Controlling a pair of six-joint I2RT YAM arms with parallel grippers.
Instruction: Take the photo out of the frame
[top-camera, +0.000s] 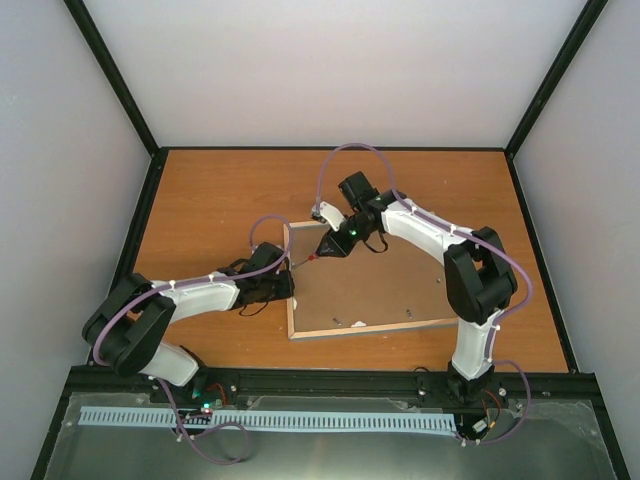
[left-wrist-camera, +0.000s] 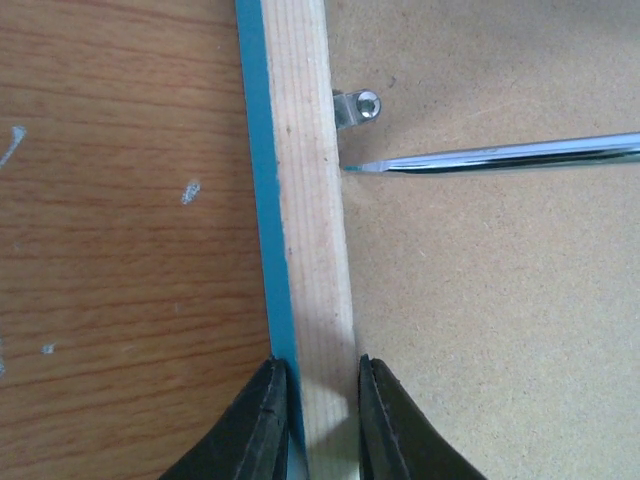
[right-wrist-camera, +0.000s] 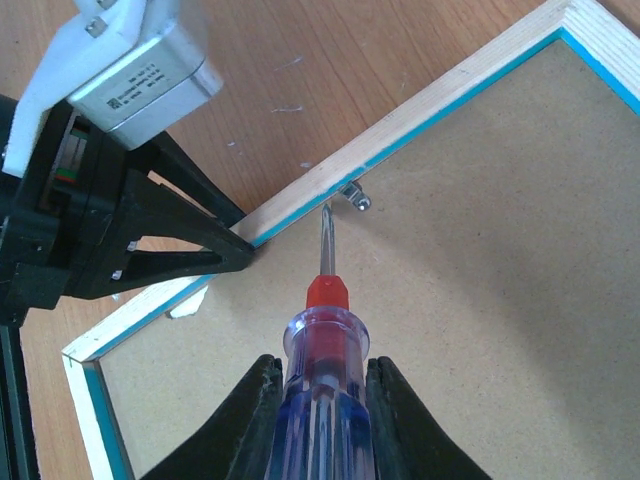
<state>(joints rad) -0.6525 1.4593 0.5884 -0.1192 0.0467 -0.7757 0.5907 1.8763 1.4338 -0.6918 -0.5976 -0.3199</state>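
**A:** From above, where does the frame lie?

**B:** The frame (top-camera: 370, 329) lies face down on the tabletop (top-camera: 220, 190), about the middle and a little toward the near edge. Its pale wood rim is up and it sits slightly skewed. A brown backing board (top-camera: 380, 285) fills it, so the photo is hidden.

**A:** And the arms?

**B:** The left gripper (top-camera: 288, 283) is at the frame's left side. The right gripper (top-camera: 335, 243) hangs over the far left corner, and a screwdriver (top-camera: 318, 255) points from it down toward that side.

**A:** What does the left wrist view show?

**B:** The left gripper (left-wrist-camera: 320, 365) is closed to a narrow gap on the frame (left-wrist-camera: 305, 200). One finger is on the outer turquoise edge and the other is on the inner edge by the backing board (left-wrist-camera: 500, 320). Farther along, a small metal tab (left-wrist-camera: 355, 107) with a screw sits on the board against the wood. The tip of the screwdriver (left-wrist-camera: 500, 155) meets the seam between wood and board just beside the tab.

**A:** And the right wrist view?

**B:** The right gripper (right-wrist-camera: 322, 370) is clamped on the clear blue and red handle of the screwdriver (right-wrist-camera: 325, 335), with a finger tight on each side. The blade runs to the inner edge of the frame (right-wrist-camera: 420, 110), and its tip is just beside the metal tab (right-wrist-camera: 355, 195). The left gripper (right-wrist-camera: 240, 255) pinches the same side of the frame close by.
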